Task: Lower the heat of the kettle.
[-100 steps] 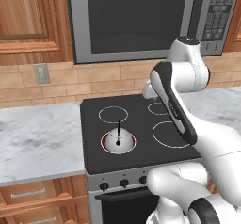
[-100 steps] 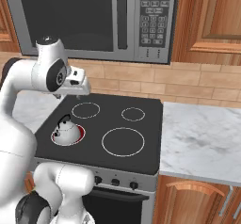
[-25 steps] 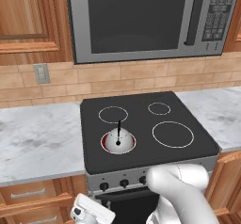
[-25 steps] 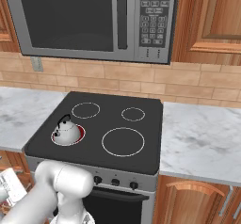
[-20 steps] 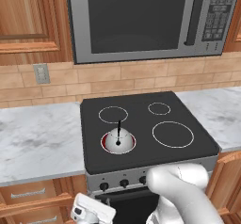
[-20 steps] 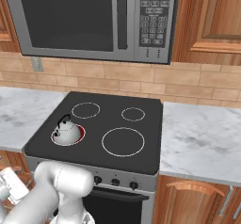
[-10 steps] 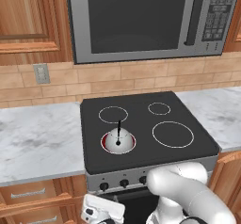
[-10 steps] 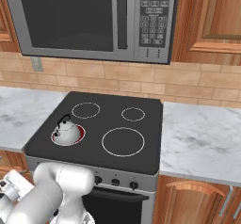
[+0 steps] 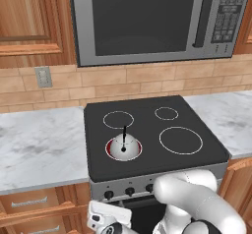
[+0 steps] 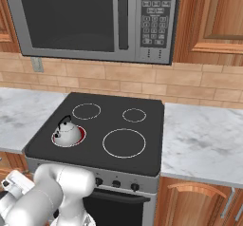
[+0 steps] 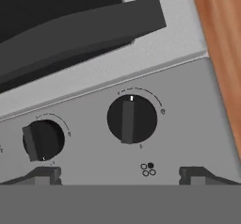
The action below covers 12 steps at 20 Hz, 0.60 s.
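Observation:
The kettle (image 9: pixel 123 147) (image 10: pixel 66 132) is a small white-grey dome with a thin black handle. It sits on the front left burner of the black stove top (image 9: pixel 197 125), and a red ring glows under it. My gripper (image 11: pixel 121 176) is down in front of the stove's grey control panel, open with nothing between its fingertips (image 11: pixel 44 175). Straight ahead of it, between the tips, is a black knob (image 11: pixel 132 119); a second black knob (image 11: pixel 43 140) lies to the left. My hand (image 9: pixel 106 217) (image 10: pixel 14 182) hangs below the panel's left end.
A row of small black knobs (image 9: pixel 130 191) (image 10: pixel 116 184) runs along the stove front. The dark oven handle (image 11: pixel 80 30) lies just past the knobs, and a wooden cabinet (image 11: pixel 221 53) borders the panel. Marble counters (image 9: pixel 39 149) (image 10: pixel 204 144) flank the stove, under a microwave (image 9: pixel 147 16).
Five seconds ago the arm stood over the stove top; it has swung down in front of the stove. Over the last second the hand crept rightward toward the control panel. The kettle has not moved.

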### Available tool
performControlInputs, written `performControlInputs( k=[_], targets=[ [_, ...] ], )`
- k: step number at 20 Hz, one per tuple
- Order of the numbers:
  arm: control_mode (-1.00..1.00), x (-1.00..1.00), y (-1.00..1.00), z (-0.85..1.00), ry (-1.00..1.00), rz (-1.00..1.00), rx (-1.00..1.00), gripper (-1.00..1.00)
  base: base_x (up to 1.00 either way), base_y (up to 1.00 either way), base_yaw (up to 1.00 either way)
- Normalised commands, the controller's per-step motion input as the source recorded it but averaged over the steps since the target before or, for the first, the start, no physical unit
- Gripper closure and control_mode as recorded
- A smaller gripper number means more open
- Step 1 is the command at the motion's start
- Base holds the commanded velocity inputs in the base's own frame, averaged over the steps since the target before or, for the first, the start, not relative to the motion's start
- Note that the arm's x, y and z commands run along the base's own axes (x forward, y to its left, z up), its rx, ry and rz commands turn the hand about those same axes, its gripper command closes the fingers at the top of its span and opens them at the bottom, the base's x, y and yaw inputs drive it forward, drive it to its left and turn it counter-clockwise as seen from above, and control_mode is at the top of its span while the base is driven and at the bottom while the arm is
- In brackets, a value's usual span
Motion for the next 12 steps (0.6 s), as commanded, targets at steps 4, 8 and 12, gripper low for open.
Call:
performControlInputs(
  k=[4, 8, 12],
  targets=[
    [-1.0, 0.12, 0.28, -0.03, 0.0, 0.01, -0.02, -1.0, 0.0, 0.0, 0.0],
    [-1.0, 0.27, 0.06, -0.03, 0.01, 0.04, 0.0, -1.0, 0.0, 0.0, 0.0],
    [-1.0, 0.16, 0.0, -0.22, 0.0, 0.06, 0.0, -1.0, 0.0, 0.0, 0.0]
  ],
)
